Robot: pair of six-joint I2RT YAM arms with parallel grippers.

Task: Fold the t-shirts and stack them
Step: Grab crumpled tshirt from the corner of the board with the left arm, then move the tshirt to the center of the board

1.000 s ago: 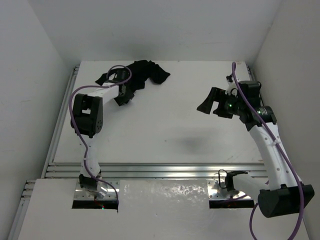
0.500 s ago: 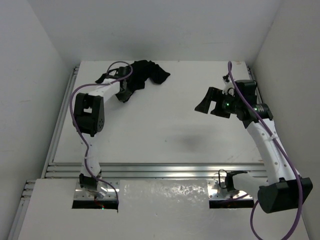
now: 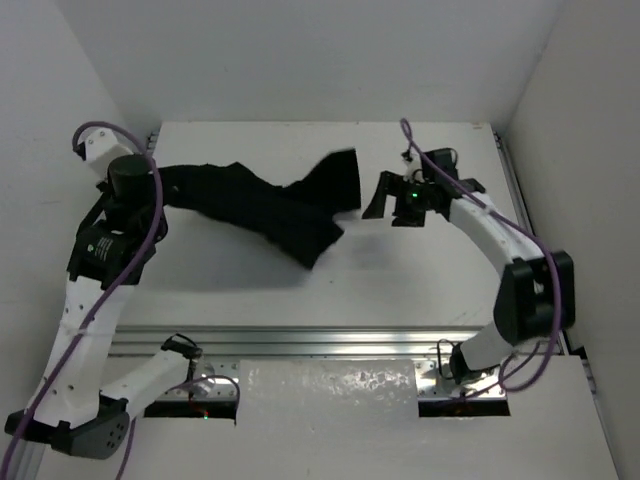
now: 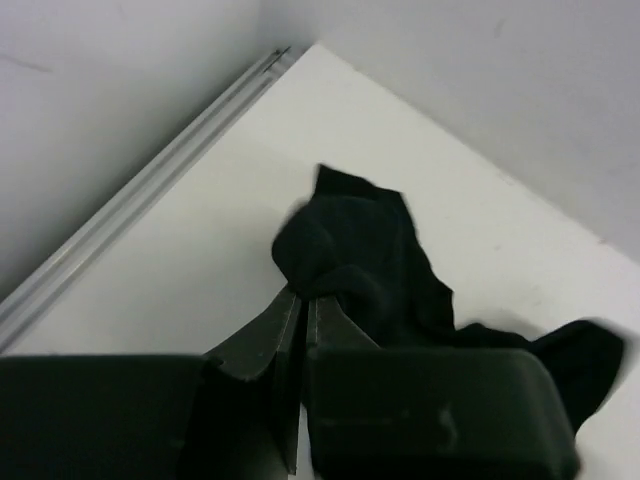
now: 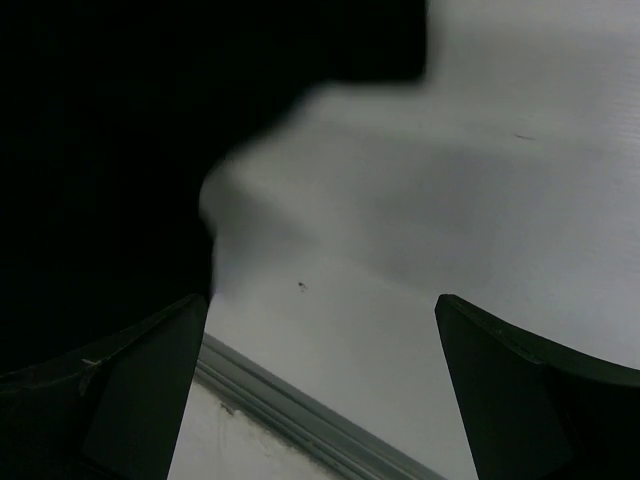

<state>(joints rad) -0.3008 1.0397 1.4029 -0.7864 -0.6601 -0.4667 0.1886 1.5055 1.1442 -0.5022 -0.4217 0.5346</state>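
Observation:
The black t-shirt hangs stretched out in the air over the back half of the table, from the left gripper to a loose flap near the middle. My left gripper is shut on one bunched end of it. In the left wrist view the jaws pinch the cloth and the t-shirt trails away above the table. My right gripper is open and empty, just right of the shirt's loose flap. In the right wrist view the shirt fills the upper left, beside the open gripper.
An aluminium rail runs along the table's near edge and another rail along its left edge. White walls close in the back and both sides. The white tabletop lies bare below the shirt.
The left arm has swung up and to the left, pulling the shirt out of its heap at the back left into a long stretched shape. The right gripper has moved left, up to the shirt.

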